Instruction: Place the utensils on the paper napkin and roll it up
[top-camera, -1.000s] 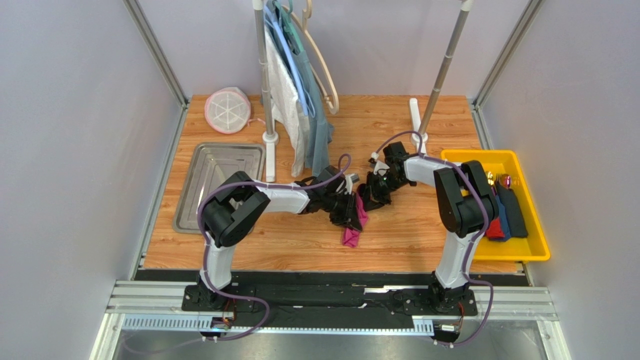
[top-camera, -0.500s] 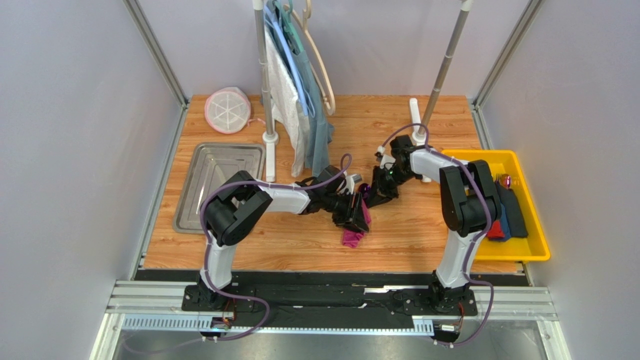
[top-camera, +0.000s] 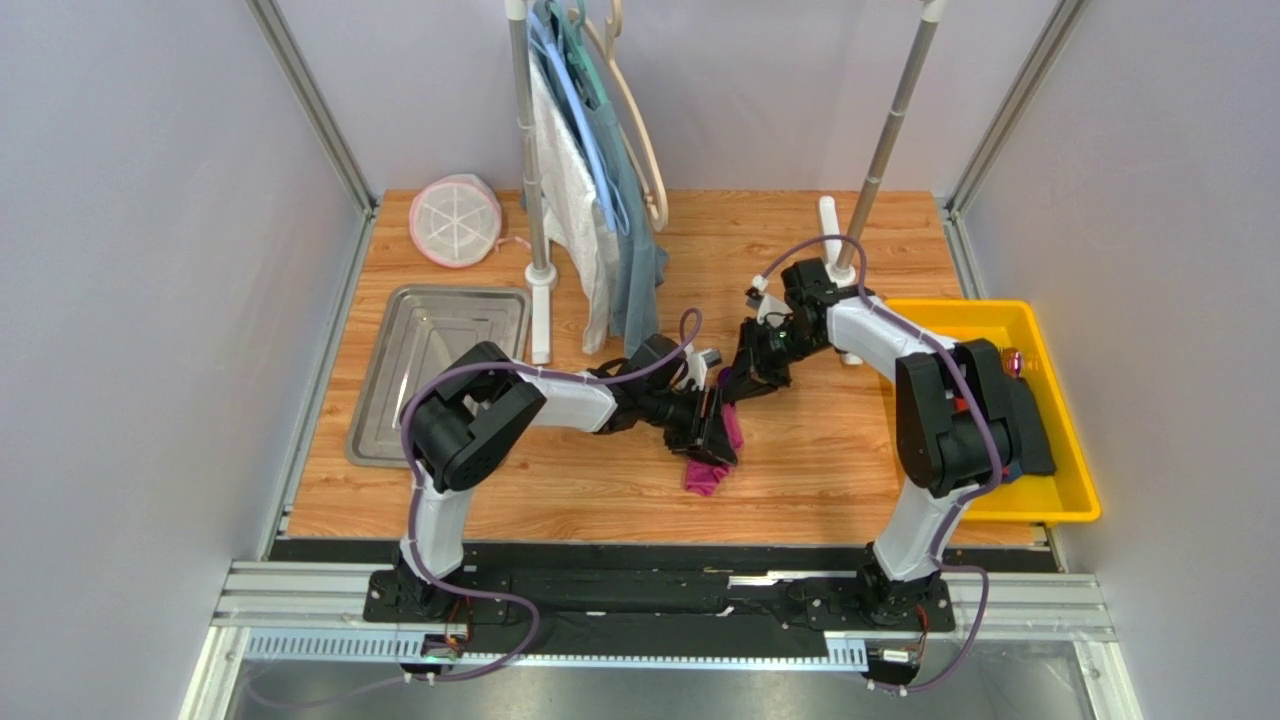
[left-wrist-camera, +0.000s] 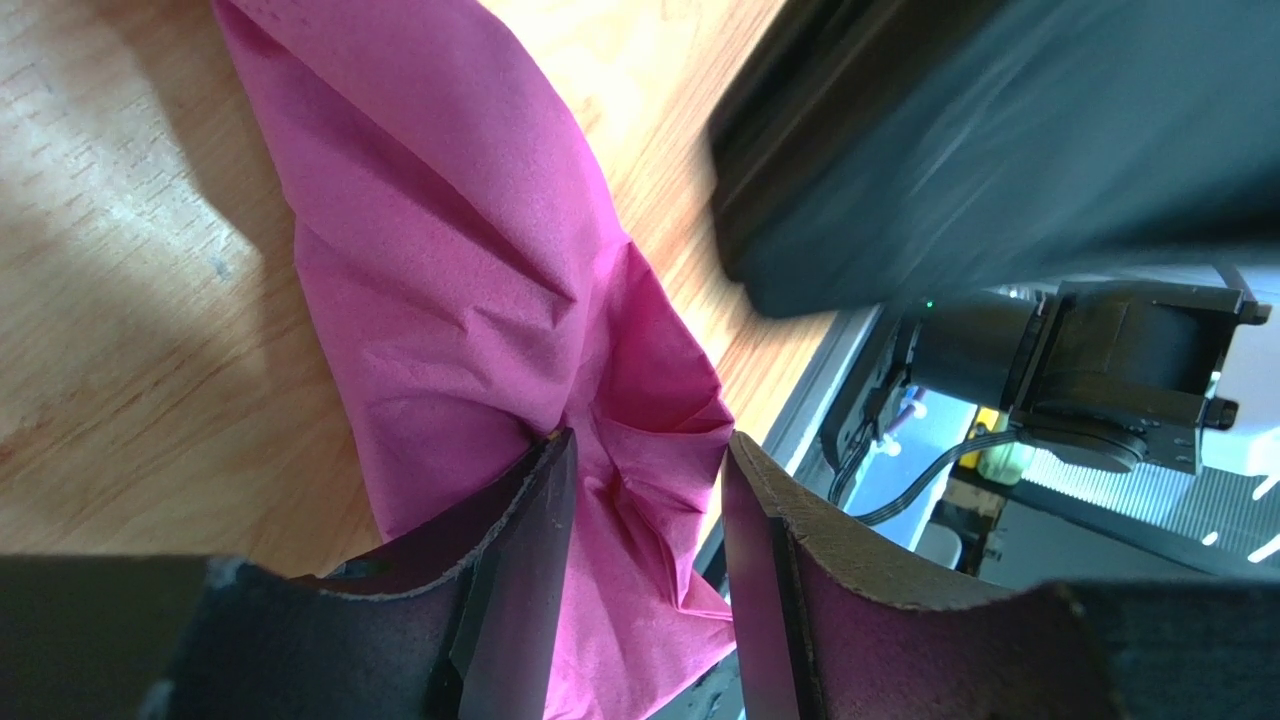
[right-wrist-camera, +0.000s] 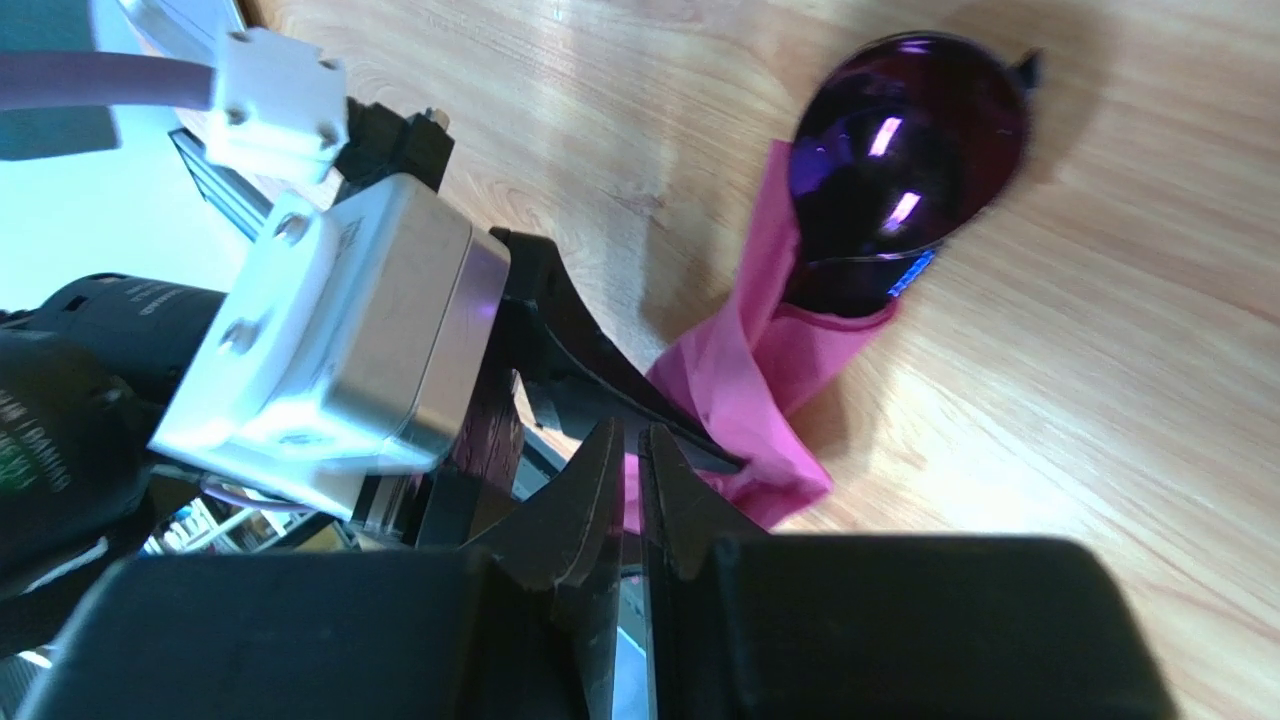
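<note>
The napkin lies bunched on the worktop, well left of the bin, with the spoon poking out. My left end effector is partly open around the paper. The right end effector is pinched nearly together. I'd pull gently and flatten the paper before rolling.

Creased matt pink paper napkin, glossy purple spoon, grained wood table.

Top view: bright, even light from above, with soft, short shadows. Between the left jaws the paper napkin is crisp, but the dark mass beyond them is smeared, possibly by motion blur. Ahead of the right jaws, the spoon bowl shows glare spots.
</note>
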